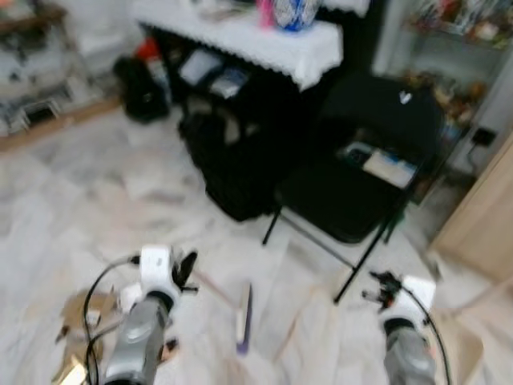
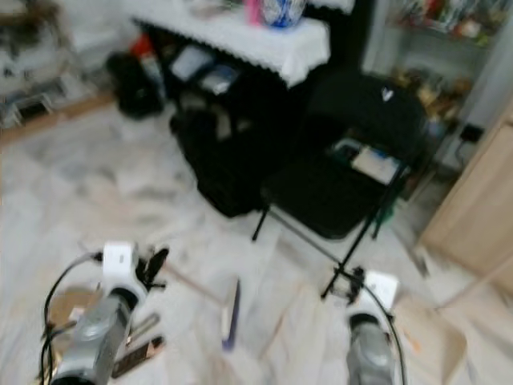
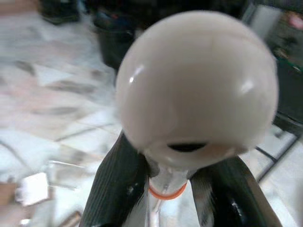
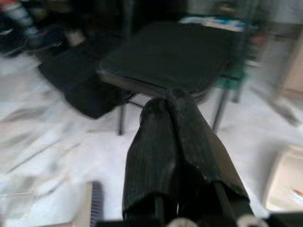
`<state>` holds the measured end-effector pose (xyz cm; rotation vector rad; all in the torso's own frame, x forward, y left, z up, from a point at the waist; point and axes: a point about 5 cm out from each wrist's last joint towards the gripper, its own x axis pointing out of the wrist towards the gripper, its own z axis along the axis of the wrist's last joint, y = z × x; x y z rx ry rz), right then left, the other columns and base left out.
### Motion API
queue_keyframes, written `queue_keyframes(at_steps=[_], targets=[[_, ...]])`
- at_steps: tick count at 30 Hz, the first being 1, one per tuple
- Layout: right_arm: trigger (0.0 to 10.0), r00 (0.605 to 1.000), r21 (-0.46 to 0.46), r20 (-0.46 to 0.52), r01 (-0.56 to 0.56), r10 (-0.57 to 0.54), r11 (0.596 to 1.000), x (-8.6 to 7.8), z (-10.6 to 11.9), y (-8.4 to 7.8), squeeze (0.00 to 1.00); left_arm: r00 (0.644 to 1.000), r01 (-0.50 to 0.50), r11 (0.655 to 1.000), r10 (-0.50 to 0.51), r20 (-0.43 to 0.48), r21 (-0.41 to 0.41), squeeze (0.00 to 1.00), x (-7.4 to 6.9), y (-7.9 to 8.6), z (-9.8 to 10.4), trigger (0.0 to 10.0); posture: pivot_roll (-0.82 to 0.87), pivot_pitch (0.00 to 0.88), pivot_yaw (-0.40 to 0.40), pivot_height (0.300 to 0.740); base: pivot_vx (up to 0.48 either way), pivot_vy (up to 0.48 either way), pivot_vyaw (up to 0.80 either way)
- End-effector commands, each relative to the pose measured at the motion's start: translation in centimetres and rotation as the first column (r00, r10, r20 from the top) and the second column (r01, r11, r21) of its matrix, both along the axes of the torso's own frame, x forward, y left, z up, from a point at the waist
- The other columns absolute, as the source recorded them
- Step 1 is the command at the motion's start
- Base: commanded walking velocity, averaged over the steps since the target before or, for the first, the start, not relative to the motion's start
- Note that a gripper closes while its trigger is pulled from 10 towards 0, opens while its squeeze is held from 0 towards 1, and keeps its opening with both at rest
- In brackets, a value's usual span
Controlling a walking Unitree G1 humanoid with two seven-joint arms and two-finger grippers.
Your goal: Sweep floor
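A: What's the room like?

B: A pale marble-patterned tile floor (image 1: 96, 192) fills the lower frame, with a black folding chair (image 1: 361, 168) at centre right and a counter draped in white lace cloth (image 1: 240, 36) at the top. The pictures are blurred.

A: Where's the broom?

B: Its slim pale handle with a rounded cream knob (image 3: 196, 87) sits in the left hand (image 3: 175, 184), both black fingers closed around the shaft just under the knob. The flat brush head with dark bristles (image 1: 243, 318) rests on the floor at lower centre, between the two arms.

A: And the right hand (image 4: 177, 142)?

B: Fingers pressed together, holding nothing, pointing toward the chair.

A: Which step is this?

B: Sweeping seems under way. Brown scraps (image 1: 76, 321) lie at lower left, near the left arm; the next move likely calls for drawing the brush across the tiles toward them.
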<state>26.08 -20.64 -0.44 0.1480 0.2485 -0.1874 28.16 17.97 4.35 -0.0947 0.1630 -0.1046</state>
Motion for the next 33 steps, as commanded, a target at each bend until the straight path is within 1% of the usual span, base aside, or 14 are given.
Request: queue_keyframes(at_steps=[1,6,7,10,16,18,19,23,31,33], targets=[[10.0,1.0,-0.008,-0.014,0.02,-0.02,1.0,-0.5,-0.3,-0.8,0.0,1.0,-0.009,1.0,0.009,0.027,0.006,0.0,0.1,0.0,0.3,10.0,0.0,0.035,0.026,0.74,0.0,0.0,0.8],[10.0,1.0,-0.017,-0.006,0.005,-0.005,1.0,-0.2,0.1,-1.1,0.0,0.998,-0.053,0.999,0.053,0.024,-0.001,0.0,0.1,0.1,0.1,10.0,-0.01,0.032,0.008,0.74,0.0,0.0,0.8],[10.0,1.0,-0.026,-0.003,-0.001,0.001,1.0,0.0,0.3,-1.4,0.0,0.997,-0.074,0.997,0.074,0.019,-0.006,0.0,0.0,0.1,-0.1,10.0,-0.02,0.03,-0.002,0.74,0.0,0.0,0.8],[10.0,1.0,-0.037,0.003,-0.013,0.013,0.999,0.2,0.5,-1.7,0.0,0.996,-0.092,0.996,0.092,0.005,-0.008,0.0,-0.3,0.1,-0.6,10.0,-0.02,0.029,-0.007,0.74,0.0,0.0,0.8],[10.0,0.999,-0.041,0.049,-0.01,0.012,0.999,0.9,1.5,-2.0,0.0,0.992,-0.124,0.992,0.124,-0.004,0.006,0.0,-0.6,0.5,-1.0,10.0,-0.02,0.026,-0.007,0.74,0.0,0.0,0.8],[10.0,0.998,-0.04,0.055,-0.01,0.012,0.999,1.0,1.6,-2.0,0.0,0.992,-0.127,0.992,0.127,-0.005,0.008,0.0,-0.6,0.6,-1.1,10.0,-0.03,0.026,-0.006,0.74,0.0,0.0,0.8],[10.0,0.997,-0.037,0.078,-0.007,0.01,0.999,1.2,2.1,-2.0,0.0,0.992,-0.127,0.992,0.127,-0.005,0.027,0.0,-0.6,0.8,-1.2,10.0,-0.03,0.025,-0.001,0.74,0.0,0.0,0.8],[10.0,0.993,-0.018,0.116,0.004,-0.002,1.0,1.6,2.7,-2.2,0.0,0.992,-0.126,0.991,0.126,-0.009,0.042,0.0,-0.8,0.9,-1.4,10.0,-0.02,0.025,0.007,0.74,0.0,0.0,0.8],[10.0,0.994,-0.012,0.113,-0.002,0.004,1.0,1.6,2.6,-1.9,0.0,0.991,-0.132,0.99,0.132,-0.007,0.052,0.0,-0.9,1.1,-1.5,10.0,-0.01,0.017,0.013,0.74,0.0,0.0,0.77],[10.0,0.994,0.003,0.106,-0.004,0.003,1.0,1.5,2.4,-1.8,0.0,0.991,-0.133,0.99,0.133,-0.003,0.052,0.0,-0.9,1.2,-1.5,10.0,-0.01,0.014,0.015,0.74,0.0,0.0,0.0]])
